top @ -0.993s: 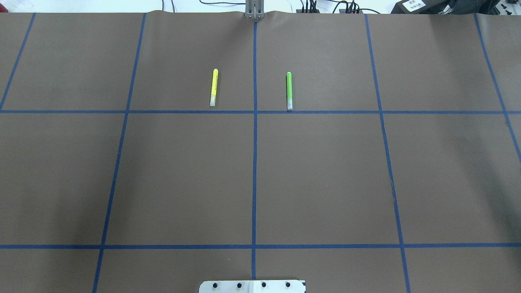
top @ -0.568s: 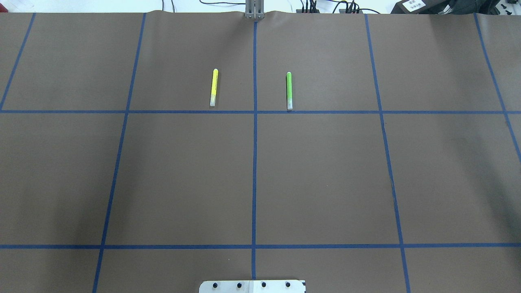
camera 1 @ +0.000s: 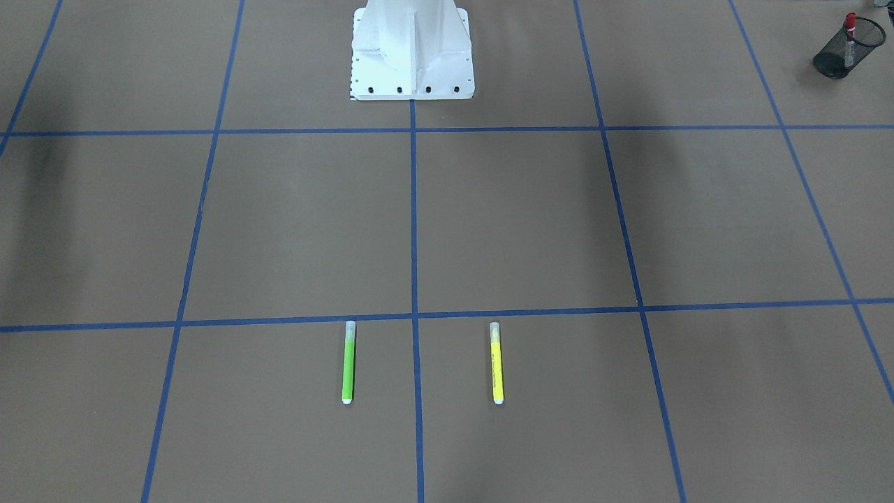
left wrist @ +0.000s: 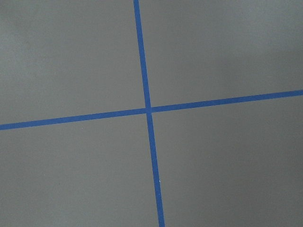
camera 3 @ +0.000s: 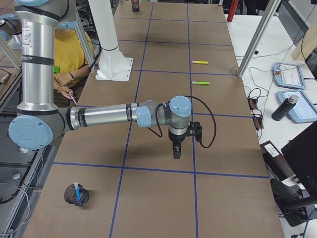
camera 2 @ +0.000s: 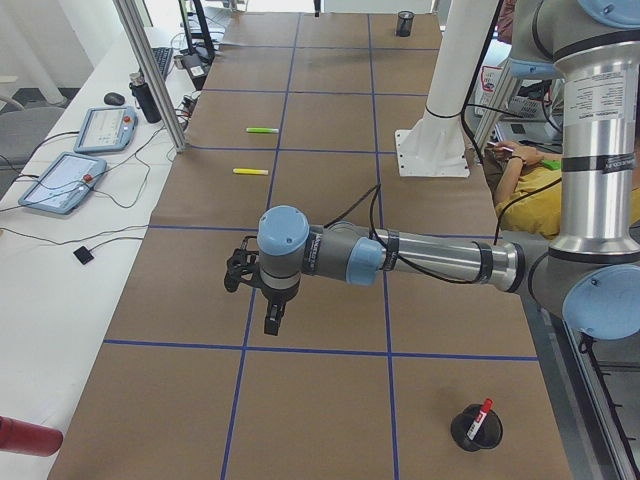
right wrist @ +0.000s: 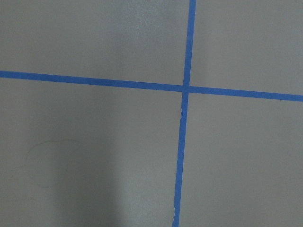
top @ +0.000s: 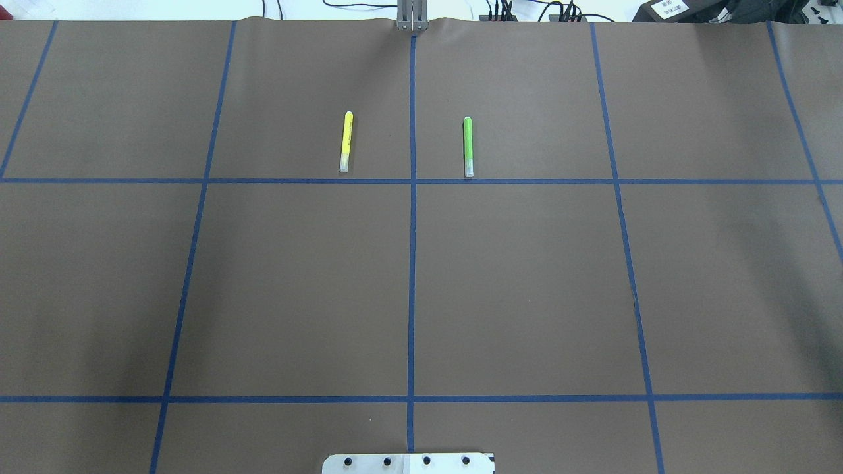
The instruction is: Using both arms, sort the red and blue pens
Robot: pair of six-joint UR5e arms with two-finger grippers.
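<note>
Hovering over bare paper point(camera 2: 320, 400), left end effector point(camera 2: 272, 325); yellow pen point(camera 2: 250, 171) well apart

The left hand point(camera 2: 272, 323) hangs over bare brown bench point(camera 2: 330, 400), with open surface all round it. Well beyond it lie a yellow pen point(camera 2: 250, 171) and a green pen point(camera 2: 263, 130). A white pedestal point(camera 2: 432, 150) stands well off to one side, and a mesh cup point(camera 2: 475, 428) stands well apart from the hand. The right hand point(camera 3: 176, 151) likewise hangs over bare bench, a second mesh cup point(camera 3: 77, 194) well apart.

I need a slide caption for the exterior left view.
Left arm over the table; red marker in mesh cup; yellow pen and green pen beyond.
</note>
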